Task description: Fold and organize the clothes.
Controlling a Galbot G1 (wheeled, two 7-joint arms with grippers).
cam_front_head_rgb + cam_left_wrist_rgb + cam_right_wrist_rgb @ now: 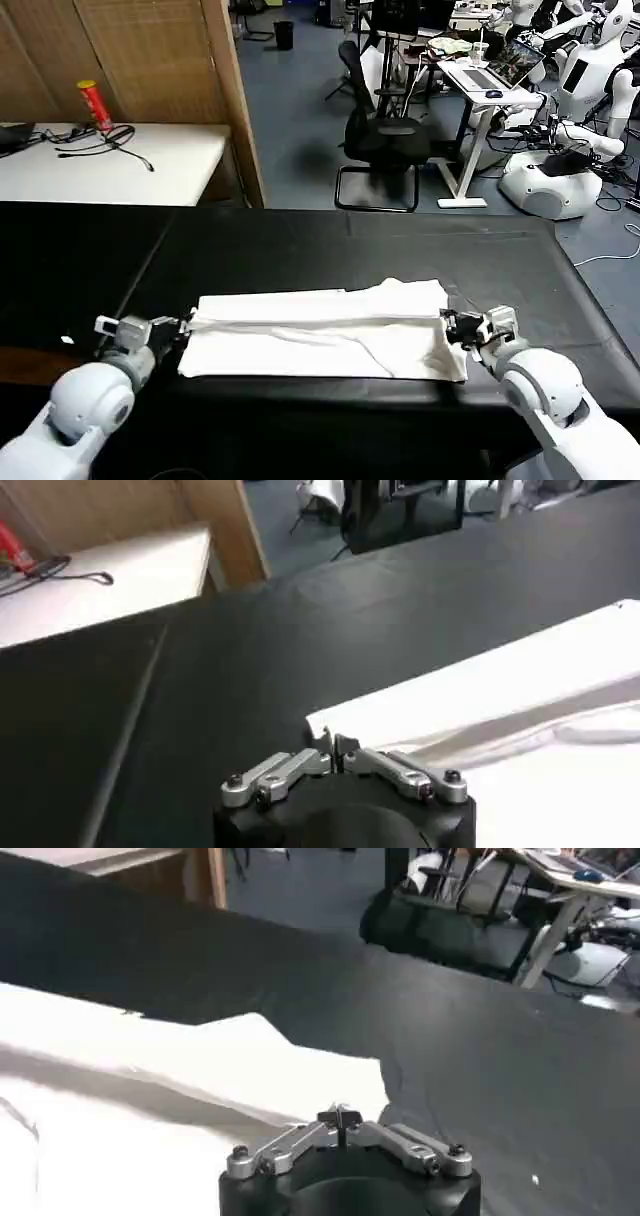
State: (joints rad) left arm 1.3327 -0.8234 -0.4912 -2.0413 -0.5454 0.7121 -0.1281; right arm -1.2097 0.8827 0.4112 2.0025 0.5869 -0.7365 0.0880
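Your left gripper (186,324) and right gripper (447,323) each pinch the shirt (320,335) ends, fingers closed on cloth, keeping the fold taut on the desk (300,250).

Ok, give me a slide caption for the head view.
Both hands, left and right, pinch opposite ends of a white shirt folded into a long strip on the black table.
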